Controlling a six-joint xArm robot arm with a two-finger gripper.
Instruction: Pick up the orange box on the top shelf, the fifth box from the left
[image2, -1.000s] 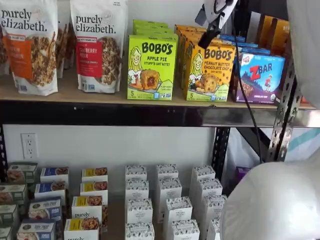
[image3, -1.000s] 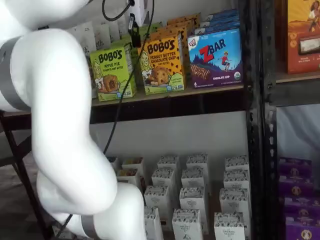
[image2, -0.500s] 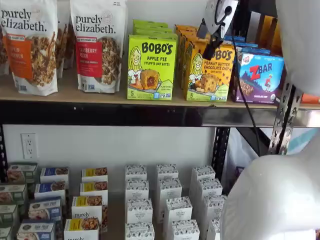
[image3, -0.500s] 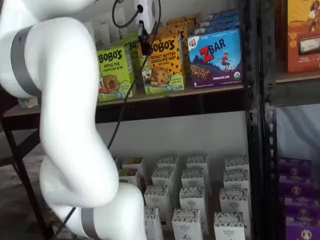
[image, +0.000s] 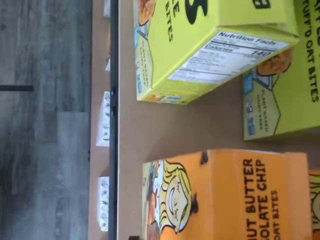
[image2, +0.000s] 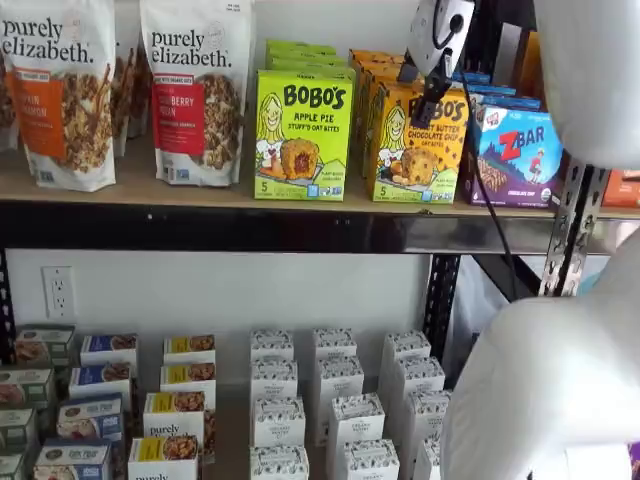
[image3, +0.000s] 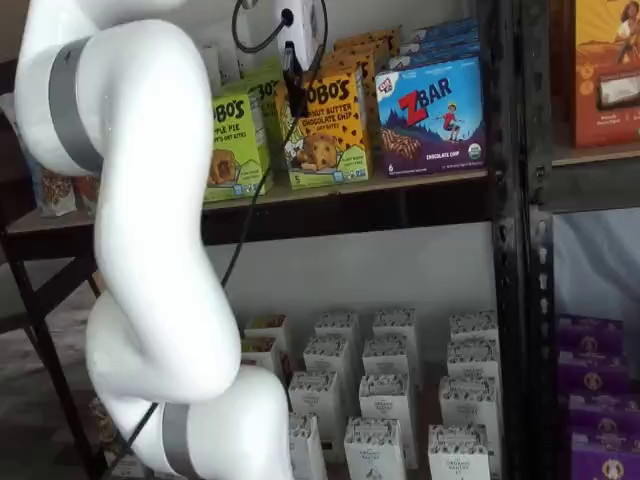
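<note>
Orange box (image2: 417, 142) stands upright at the front edge of the top shelf (image2: 300, 228), between the green box (image2: 302, 133) at its 9 o'clock and the ZBar box (image2: 520, 155) at its 3 o'clock. The gripper (image2: 432, 95) hangs in front of the orange box's upper face; its fingers are open. Step in hand, as judged: final approach. To do it well, the fingers likely need to stay wide enough to straddle the box, stay centred on it, and keep clear of both neighbours, since the ZBar box stands just beside it. Wrist view: shows the bare board between the green box (image: 200, 55) and the orange box (image: 225, 195), a gap one shelf view also shows, but no fingers. Shelf views: both show the gripper (image3: 292, 85) against the orange box (image3: 328, 128), and the rows of like boxes behind.
</note>
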